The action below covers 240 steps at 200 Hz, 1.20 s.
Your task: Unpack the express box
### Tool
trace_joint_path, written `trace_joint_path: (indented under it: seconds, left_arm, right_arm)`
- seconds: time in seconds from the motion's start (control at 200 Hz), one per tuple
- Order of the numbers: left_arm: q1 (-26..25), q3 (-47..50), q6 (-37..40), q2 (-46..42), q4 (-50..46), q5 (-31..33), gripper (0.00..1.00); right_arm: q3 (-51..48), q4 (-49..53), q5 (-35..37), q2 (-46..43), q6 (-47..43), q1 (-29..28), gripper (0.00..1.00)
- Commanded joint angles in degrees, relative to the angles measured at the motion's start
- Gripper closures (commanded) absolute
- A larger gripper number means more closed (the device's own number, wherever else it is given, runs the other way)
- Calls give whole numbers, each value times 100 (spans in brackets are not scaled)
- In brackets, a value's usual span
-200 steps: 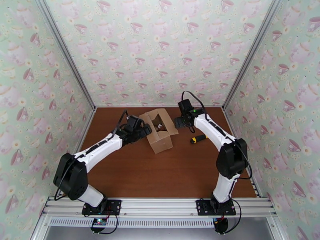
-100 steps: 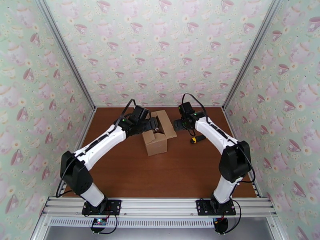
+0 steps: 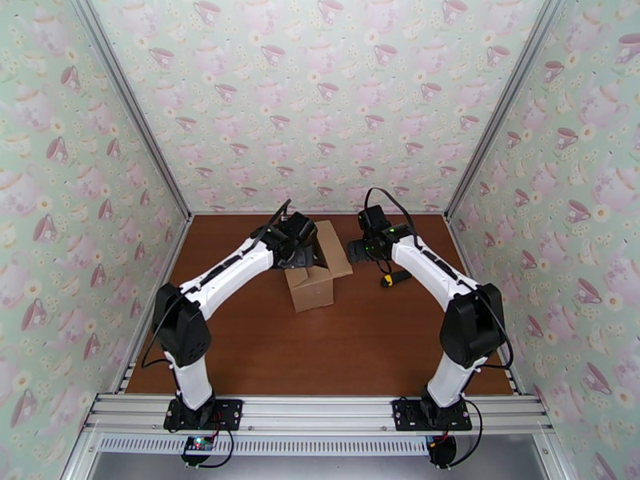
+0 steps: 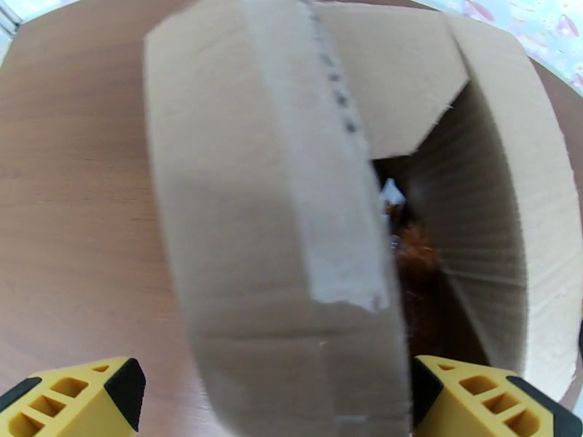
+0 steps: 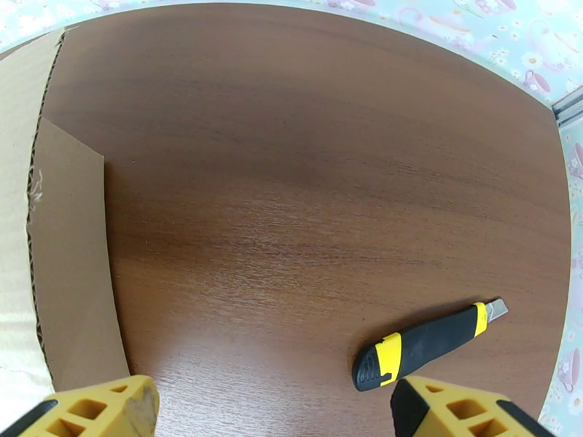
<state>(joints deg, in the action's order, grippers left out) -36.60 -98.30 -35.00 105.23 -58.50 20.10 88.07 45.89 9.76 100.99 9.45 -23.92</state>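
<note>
While the express box (image 3: 314, 288) stands upright toward the back of the wooden table (image 3: 360, 346), roughly midway between the two arms, its right flap is spread outward and its mouth is partly exposed. The left gripper (image 3: 308, 251) hangs over the box's left top edge. From the left wrist camera, its yellow fingers (image 4: 80, 395) stand wide apart, one outside the carton and the other over the opening. A raised cardboard flap (image 4: 277, 176) with a strip of clear tape along it sits between them, and the outer finger stands clear of the cardboard, so nothing is clamped. Deep inside the carton a brown furry item (image 4: 417, 253) with a small white part shows in shadow; what exactly it is cannot be told. The right gripper (image 3: 354, 250) hovers just beside the box's right flap, its jaws likewise spread with only bare tabletop between them, holding nothing. A black and yellow utility knife (image 3: 395, 278) lies flat on the table to the right of the box, near the right arm and apart from both grippers.
</note>
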Motion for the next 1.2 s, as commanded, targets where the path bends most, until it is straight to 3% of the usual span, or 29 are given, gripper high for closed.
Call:
trace_joint_path:
  seconds: [0.0,0.376,0.701,0.987,1.197]
  left_arm:
    - [-14,-54,125,-305,-297,377,0]
    - [53,297,58,-844,-364,554,0]
    - [134,583,-32,-1276,-320,605,0]
    - [319,1232,-133,-1735,-133,454,0]
    - [567,1924,-244,-2121,124,156,0]
  right_arm:
    - [-62,-78,-136,-262,65,-34,11]
    - [47,34,-67,-441,83,-35,12]
    - [1177,410,-220,-887,-28,-437,12]
    - [1901,500,-468,-409,-153,-1284,14]
    - [1922,489,-200,136,-163,-1384,25]
